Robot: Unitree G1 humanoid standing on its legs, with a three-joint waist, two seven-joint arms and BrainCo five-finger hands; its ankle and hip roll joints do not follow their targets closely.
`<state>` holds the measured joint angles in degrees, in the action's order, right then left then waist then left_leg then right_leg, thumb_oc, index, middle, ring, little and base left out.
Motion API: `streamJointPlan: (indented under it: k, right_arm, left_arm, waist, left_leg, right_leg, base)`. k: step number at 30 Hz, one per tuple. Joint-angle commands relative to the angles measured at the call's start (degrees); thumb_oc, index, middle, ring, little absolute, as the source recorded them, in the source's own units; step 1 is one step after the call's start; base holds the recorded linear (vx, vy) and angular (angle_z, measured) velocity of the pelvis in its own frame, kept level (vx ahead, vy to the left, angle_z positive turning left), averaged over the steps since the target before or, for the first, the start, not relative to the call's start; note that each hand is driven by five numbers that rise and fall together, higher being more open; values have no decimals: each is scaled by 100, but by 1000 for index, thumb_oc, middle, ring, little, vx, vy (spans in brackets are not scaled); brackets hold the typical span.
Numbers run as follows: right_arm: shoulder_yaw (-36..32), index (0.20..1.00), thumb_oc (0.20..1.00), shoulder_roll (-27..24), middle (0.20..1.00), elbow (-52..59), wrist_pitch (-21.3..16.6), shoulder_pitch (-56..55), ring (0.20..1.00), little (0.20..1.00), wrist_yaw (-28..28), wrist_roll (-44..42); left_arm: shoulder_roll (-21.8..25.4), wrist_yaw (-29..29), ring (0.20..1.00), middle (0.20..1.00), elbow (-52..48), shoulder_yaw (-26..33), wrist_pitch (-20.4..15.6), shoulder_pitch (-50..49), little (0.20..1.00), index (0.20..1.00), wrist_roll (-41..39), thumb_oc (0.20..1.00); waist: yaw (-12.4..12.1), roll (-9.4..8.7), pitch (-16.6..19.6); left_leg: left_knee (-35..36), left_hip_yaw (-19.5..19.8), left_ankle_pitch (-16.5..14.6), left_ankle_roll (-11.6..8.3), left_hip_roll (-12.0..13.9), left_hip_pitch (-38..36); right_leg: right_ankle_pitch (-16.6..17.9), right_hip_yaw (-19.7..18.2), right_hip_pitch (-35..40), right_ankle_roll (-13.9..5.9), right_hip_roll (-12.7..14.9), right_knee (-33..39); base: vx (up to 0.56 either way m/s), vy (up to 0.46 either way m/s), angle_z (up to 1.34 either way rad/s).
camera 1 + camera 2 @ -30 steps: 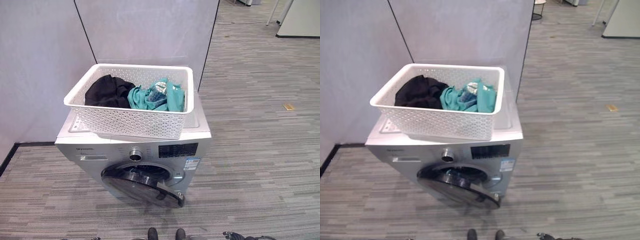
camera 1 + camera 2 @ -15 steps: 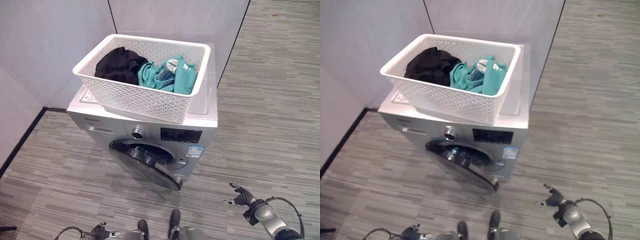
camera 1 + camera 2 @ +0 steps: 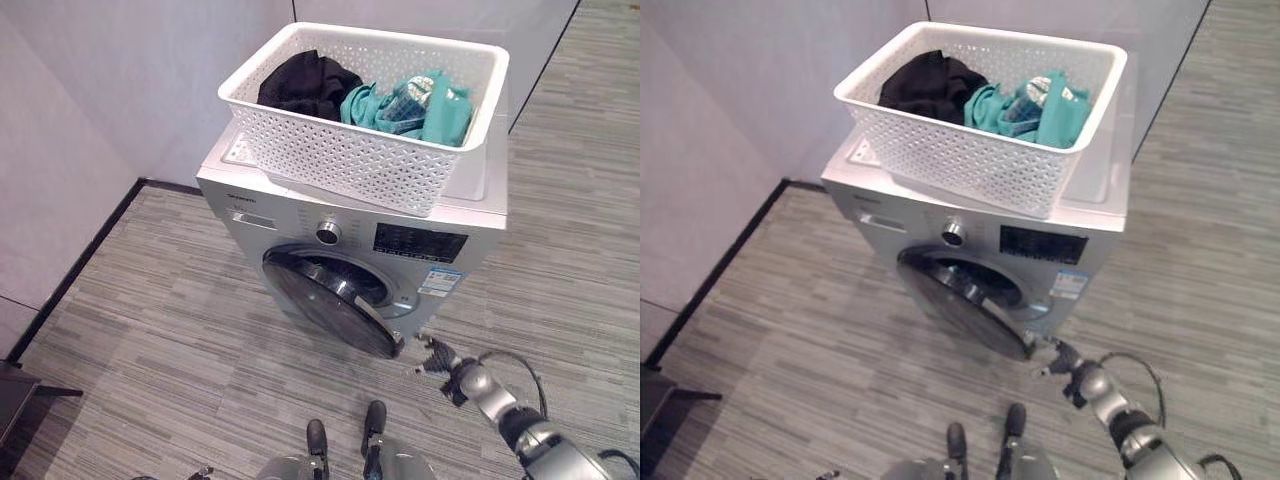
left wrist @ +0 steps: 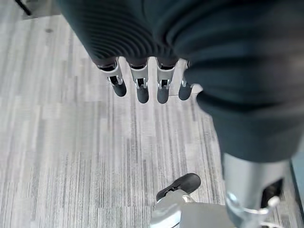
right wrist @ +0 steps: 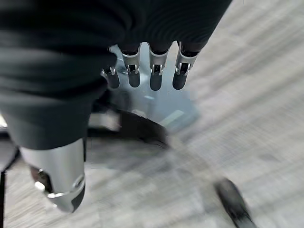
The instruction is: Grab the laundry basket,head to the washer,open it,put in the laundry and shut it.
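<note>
The right robot hand (image 5: 142, 61) hangs with its silver, dark-tipped fingers (image 5: 156, 76) in a straight, relaxed row, the thumb (image 5: 61, 175) apart from them, holding nothing. Past the fingertips stands the silver washer (image 5: 161, 107), its dark round door (image 5: 140, 128) swung open over the grey striped floor (image 5: 256, 109).

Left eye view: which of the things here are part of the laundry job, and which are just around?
Job:
- laundry basket on top of the washer
- black garment and teal clothes in the basket
- washer, its door ajar
- right hand, open, near the door
- left hand, open, over the floor

Just around:
- grey partition panels
</note>
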<state>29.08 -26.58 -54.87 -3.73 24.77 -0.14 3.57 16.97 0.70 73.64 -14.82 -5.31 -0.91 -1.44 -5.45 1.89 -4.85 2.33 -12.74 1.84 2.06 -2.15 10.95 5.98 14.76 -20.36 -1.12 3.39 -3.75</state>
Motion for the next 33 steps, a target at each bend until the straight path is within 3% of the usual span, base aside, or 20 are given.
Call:
streamJointPlan:
  k: [1, 5, 6, 15, 16, 18, 22, 25, 28, 33]
  right_arm:
    - [3, 1000, 1000, 72, 1000, -232, -148, 655, 1000, 1000, -610, 93]
    - [150, 1000, 1000, 184, 1000, -862, -106, 1417, 1000, 1000, -851, 13]
    - [614, 1000, 1000, 715, 1000, -1361, -25, 1710, 1000, 1000, -218, -295]
    - [1230, 1000, 1000, 1956, 1000, -1148, 7, 964, 1000, 1000, 424, -458]
    - [1600, 1000, 1000, 2287, 1000, -737, -21, 738, 1000, 1000, 695, -591]
    - [1952, 1000, 1000, 2474, 1000, -48, -54, 539, 1000, 1000, 962, -895]
    - [2466, 1000, 1000, 2621, 1000, 714, -132, 381, 1000, 1000, 1293, -1444]
    - [2386, 1000, 1000, 2564, 1000, 791, -139, 333, 1000, 1000, 1241, -1625]
    - [1998, 1000, 1000, 2309, 1000, 409, -111, 84, 1000, 1000, 1030, -1433]
    - [600, 1000, 1000, 1486, 1000, -1116, -39, -672, 1000, 1000, 724, -1271]
  left_arm:
    - [244, 279, 1000, 1000, -23, 1, -140, 320, 1000, 1000, -257, 1000]
    - [169, 408, 1000, 1000, -116, -215, -209, 508, 1000, 1000, -527, 1000]
    - [57, 364, 1000, 1000, -100, -437, -207, 751, 1000, 1000, -634, 1000]
    - [-8, 286, 1000, 1000, 34, -407, -99, 737, 1000, 1000, -303, 1000]
    - [-28, 275, 1000, 1000, 51, -426, -66, 715, 1000, 1000, -215, 1000]
    - [-13, 303, 1000, 1000, -24, -405, -62, 674, 1000, 1000, -161, 1000]
    - [69, 381, 1000, 1000, -219, -369, -117, 575, 1000, 1000, -168, 1000]
    - [147, 451, 1000, 1000, -501, -206, -223, 495, 1000, 1000, -448, 1000]
    - [286, 530, 1000, 1000, -950, 68, -299, 308, 1000, 1000, -786, 1000]
    - [749, 295, 1000, 1000, -2215, 366, -409, 17, 1000, 1000, -1211, 1000]
  waist:
    - [-48, -156, -226]
    - [-173, -123, -325]
    - [-303, -90, -324]
    - [-447, -45, -122]
    - [-524, -4, -76]
    - [-552, 26, -31]
    - [-651, 53, 66]
    - [-681, 73, 147]
    - [-633, 59, 223]
    - [-459, 42, 335]
  left_leg:
    - [267, 184, 311, -232, -144, 153]
    - [267, 253, 414, -279, -177, 431]
    - [267, 305, 500, -390, -187, 617]
    - [267, 409, 474, -453, -185, 510]
    - [267, 437, 457, -493, -180, 419]
    - [267, 449, 463, -538, -174, 367]
    - [267, 477, 483, -630, -146, 280]
    - [267, 495, 526, -674, -128, 264]
    - [267, 465, 544, -688, -80, 212]
    - [267, 438, 524, -696, -34, 114]
  right_leg:
    - [470, -369, 549, -713, 413, 528]
    - [625, -338, 375, -734, 439, 666]
    - [716, -181, 337, -749, 493, 810]
    - [661, 125, 599, -769, 629, 842]
    - [616, 224, 726, -770, 653, 854]
    - [576, 296, 803, -765, 658, 863]
    - [505, 461, 954, -768, 668, 875]
    - [481, 581, 1012, -766, 680, 875]
    - [457, 591, 1056, -778, 656, 875]
    - [437, 596, 1139, -801, 612, 875]
  base:
    - [-77, 49, -3]
    - [-78, 29, 5]
    - [-55, 3, 16]
    - [29, -42, 18]
    - [18, -34, 35]
    - [9, -35, 25]
    - [1, -48, 15]
    - [-24, -52, 31]
    - [-12, -24, 27]
    - [6, -2, 1]
